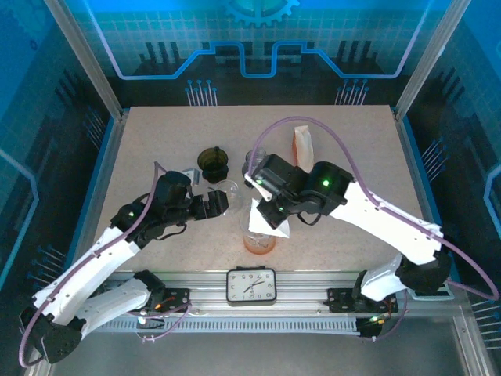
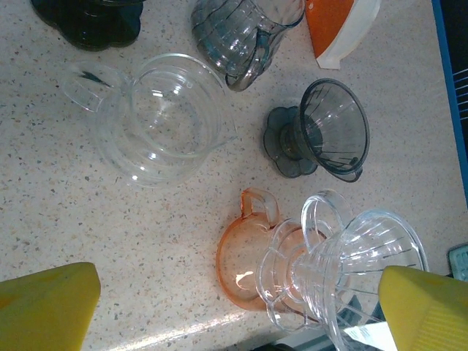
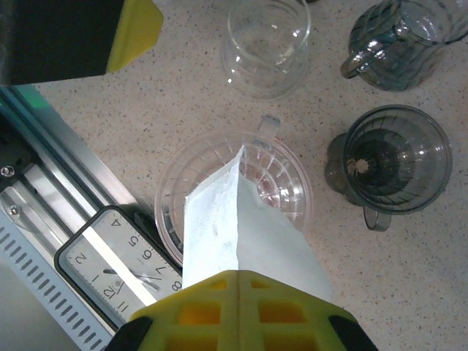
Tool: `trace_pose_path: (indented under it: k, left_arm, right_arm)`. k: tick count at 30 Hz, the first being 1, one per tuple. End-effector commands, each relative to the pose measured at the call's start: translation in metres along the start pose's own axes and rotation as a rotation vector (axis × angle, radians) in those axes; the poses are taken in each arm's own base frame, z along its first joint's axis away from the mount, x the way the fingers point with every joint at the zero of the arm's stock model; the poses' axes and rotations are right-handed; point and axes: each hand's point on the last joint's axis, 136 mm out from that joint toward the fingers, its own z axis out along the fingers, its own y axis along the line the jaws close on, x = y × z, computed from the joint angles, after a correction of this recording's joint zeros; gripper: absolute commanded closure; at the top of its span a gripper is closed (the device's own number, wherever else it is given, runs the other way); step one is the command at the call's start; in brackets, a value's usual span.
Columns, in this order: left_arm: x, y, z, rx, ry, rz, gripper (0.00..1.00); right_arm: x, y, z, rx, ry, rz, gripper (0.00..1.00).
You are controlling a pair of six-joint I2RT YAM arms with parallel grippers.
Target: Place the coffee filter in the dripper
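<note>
Filter check: coffee filter (image 3: 241, 234) is matte white paper, folded flat into a wedge and pinched between the right gripper's (image 3: 238, 296) yellow waffle-grid pads, jaws fully closed on it. Its pointed end hangs over the mouth of the dripper (image 3: 285, 183), a clear plastic cone with spiral ribs and a small loop handle. Can't tell if paper touches the ribs. Dripper sits on a translucent orange server (image 2: 245, 256). Left gripper (image 2: 234, 314) has jaws spread wide with nothing between them, and it hangs over the speckled beige table (image 2: 66, 212). Nearby are a round clear glass server (image 2: 157, 121), a smoky grey dripper (image 2: 329, 128) and a ribbed grey jug (image 2: 241, 33). Rounded-square analog clock (image 3: 117, 263) sits at the rail.
</note>
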Motion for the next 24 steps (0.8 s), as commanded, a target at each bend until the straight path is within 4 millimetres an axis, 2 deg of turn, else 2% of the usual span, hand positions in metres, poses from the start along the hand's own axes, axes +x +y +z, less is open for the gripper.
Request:
trace_pose_path:
  k: [1, 11, 24]
  left_arm:
    - [-0.005, -0.005, -0.011, 0.024, -0.013, 0.003, 0.01]
    - [-0.001, -0.006, -0.01, 0.042, -0.003, -0.004, 0.01]
    - [0.003, -0.005, -0.006, 0.046, 0.011, -0.025, 0.01]
  right_arm:
    - [0.004, 0.009, 0.006, 0.015, 0.07, -0.076, 1.0]
    - [-0.001, 0.029, 0.04, -0.005, 0.12, -0.117, 1.0]
    - [0.02, 0.034, 0.072, -0.023, 0.176, -0.092, 1.0]
